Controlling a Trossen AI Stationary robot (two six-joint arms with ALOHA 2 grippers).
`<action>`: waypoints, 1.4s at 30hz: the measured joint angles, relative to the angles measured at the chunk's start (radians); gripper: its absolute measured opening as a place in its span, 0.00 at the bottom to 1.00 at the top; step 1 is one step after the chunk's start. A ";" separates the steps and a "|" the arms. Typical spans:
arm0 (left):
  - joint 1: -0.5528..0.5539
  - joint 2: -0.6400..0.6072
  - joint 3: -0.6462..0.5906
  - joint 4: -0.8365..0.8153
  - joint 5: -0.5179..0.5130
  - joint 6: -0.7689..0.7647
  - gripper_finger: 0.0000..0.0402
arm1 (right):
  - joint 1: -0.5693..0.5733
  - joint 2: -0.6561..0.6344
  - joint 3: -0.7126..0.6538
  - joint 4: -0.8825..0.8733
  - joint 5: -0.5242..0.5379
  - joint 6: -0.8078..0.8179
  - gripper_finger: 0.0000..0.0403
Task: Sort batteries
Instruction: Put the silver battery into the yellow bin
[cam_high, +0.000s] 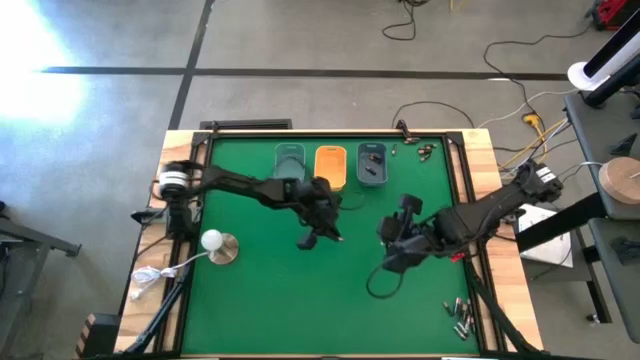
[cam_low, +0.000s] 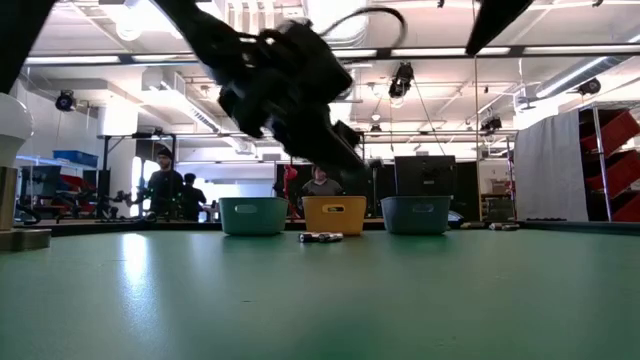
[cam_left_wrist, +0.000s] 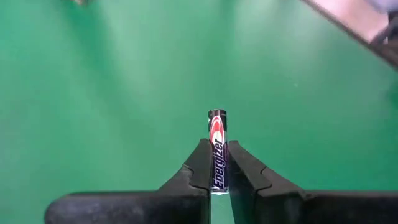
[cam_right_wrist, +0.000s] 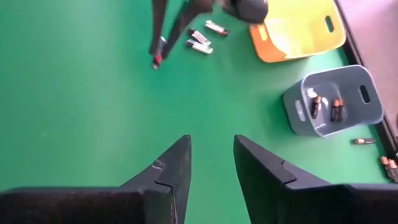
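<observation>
My left gripper (cam_high: 308, 240) hangs over the middle of the green mat, shut on a slim black, red and silver battery (cam_left_wrist: 217, 149). From the right wrist it shows as dark fingers with a red-tipped battery (cam_right_wrist: 157, 61). My right gripper (cam_right_wrist: 211, 155) is open with nothing between its fingers, above the mat to the right of centre (cam_high: 388, 262). Three more batteries (cam_right_wrist: 200, 40) lie flat on the mat near the orange tray (cam_right_wrist: 298, 31). The grey-blue tray (cam_right_wrist: 336, 102) holds three batteries on its floor. My left gripper pinches the battery's printed body (cam_left_wrist: 217, 171) between its two fingers, which lie along its length. Its red and silver end (cam_left_wrist: 217, 121) sticks out past the fingertips. The fingers slant down toward the mat, and the battery is lifted clear of it.
Teal (cam_high: 290, 160), orange (cam_high: 331, 165) and grey-blue (cam_high: 372, 165) trays stand in a row at the far edge. Loose batteries lie at the far right (cam_high: 425, 150) and near right (cam_high: 460, 315). A white ball on a round base (cam_high: 215, 243) stands at the left.
</observation>
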 joint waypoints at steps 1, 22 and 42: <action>0.016 -0.033 -0.029 0.024 0.000 -0.001 0.02 | -0.014 0.003 0.000 0.018 0.001 -0.006 0.28; 0.373 -0.065 0.152 -0.193 -0.170 -0.020 0.02 | -0.346 0.023 -0.008 0.259 -0.001 -0.325 0.26; 0.415 0.349 0.637 -0.686 -0.271 -0.003 0.02 | -0.383 0.026 -0.105 0.262 -0.087 -0.341 0.18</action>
